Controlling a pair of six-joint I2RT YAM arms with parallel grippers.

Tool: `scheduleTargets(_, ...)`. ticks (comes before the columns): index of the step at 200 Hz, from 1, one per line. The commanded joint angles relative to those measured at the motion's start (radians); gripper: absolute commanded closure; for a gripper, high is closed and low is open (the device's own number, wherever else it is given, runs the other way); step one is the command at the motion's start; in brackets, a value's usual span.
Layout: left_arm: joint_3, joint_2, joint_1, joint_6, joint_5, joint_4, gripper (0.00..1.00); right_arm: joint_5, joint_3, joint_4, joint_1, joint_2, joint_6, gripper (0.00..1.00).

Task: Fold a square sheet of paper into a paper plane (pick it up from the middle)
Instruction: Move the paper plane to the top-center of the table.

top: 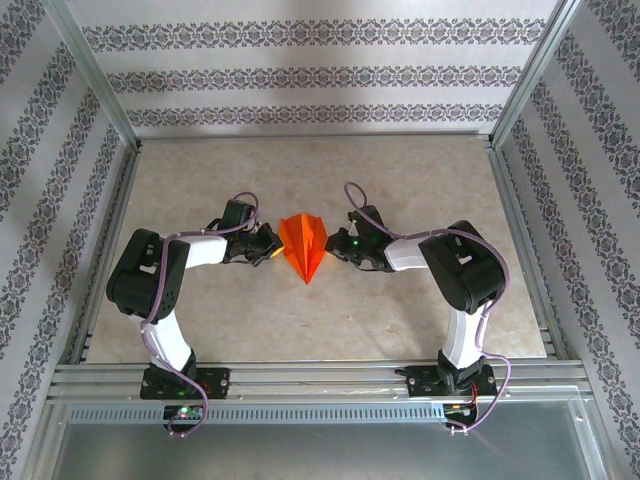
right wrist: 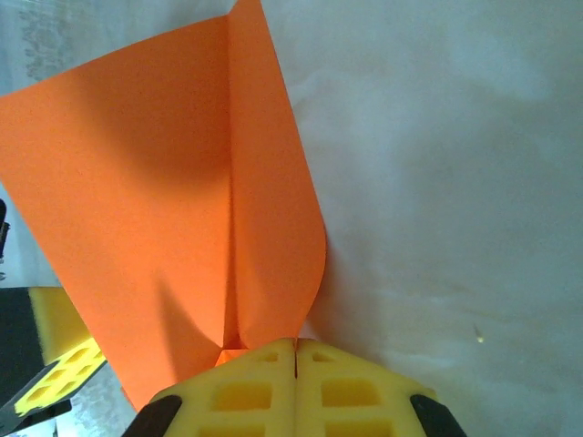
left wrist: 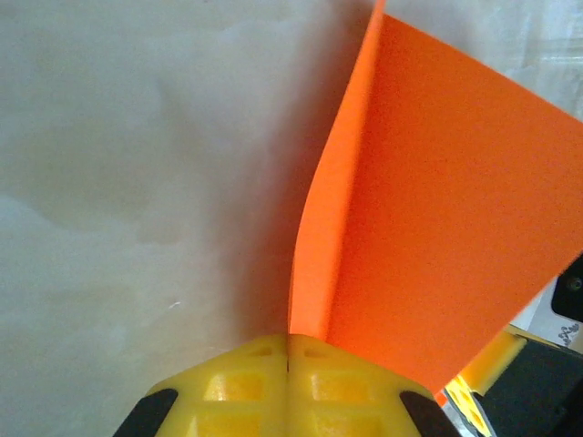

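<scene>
The paper plane is seen as a bright orange dart, creased down its length, with layered side flaps partly raised. It is positioned near the middle of the table, its narrow point directed toward the near edge.

One paper plane, seemingly, two arms, two pairs of fingers; one table

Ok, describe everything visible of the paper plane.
The paper plane is bright orange-red, thin matte paper folded into a narrow dart with a centre crease, its point toward the near edge. At the middle of the table, the left gripper and right gripper are each shut on a raised side flap.
</scene>
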Motion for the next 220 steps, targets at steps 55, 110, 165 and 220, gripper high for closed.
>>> scheduleTargets(55,0.025,-0.035,-0.006,0.014,0.030,-0.054,0.80,-0.049,0.027,-0.009,-0.008,0.029,0.003,1.00)
scheduleTargets(110,-0.040,-0.143,-0.009,0.090,0.092,-0.046,0.66,-0.067,0.044,-0.011,-0.008,0.052,0.006,1.00)
scheduleTargets(165,-0.091,-0.168,-0.045,0.101,0.138,0.006,0.64,-0.067,0.044,-0.013,-0.008,0.053,0.006,1.00)
scheduleTargets(220,-0.047,-0.097,-0.078,0.120,0.157,-0.001,0.61,-0.064,0.043,-0.016,-0.007,0.052,0.006,1.00)
